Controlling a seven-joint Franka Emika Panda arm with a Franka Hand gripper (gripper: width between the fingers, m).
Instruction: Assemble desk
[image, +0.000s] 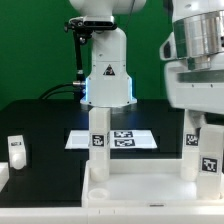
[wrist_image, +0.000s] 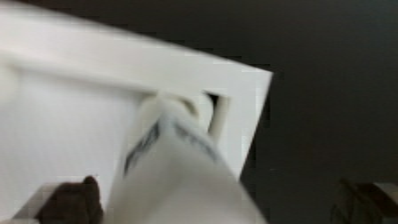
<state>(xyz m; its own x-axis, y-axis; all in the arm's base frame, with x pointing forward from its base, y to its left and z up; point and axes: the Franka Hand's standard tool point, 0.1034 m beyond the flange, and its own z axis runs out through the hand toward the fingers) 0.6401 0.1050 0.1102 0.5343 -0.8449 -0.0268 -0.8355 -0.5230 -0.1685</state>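
Looks like robotics lab setup from my end, not home or shop. Black table (image: 40, 120) covered in dark matte surface, Panda arm base (image: 106, 70) bolted at back with cables trailing, marker board (image: 122, 139) with square tags lying flat. White desk parts (image: 140, 185) tagged too. I'd call that tracking rig, pure research bench.

Wrist view smeared – leg (wrist_image: 178, 150) blurred, gripper (wrist_image: 222, 205) fingertips cropped, its grip unclear.
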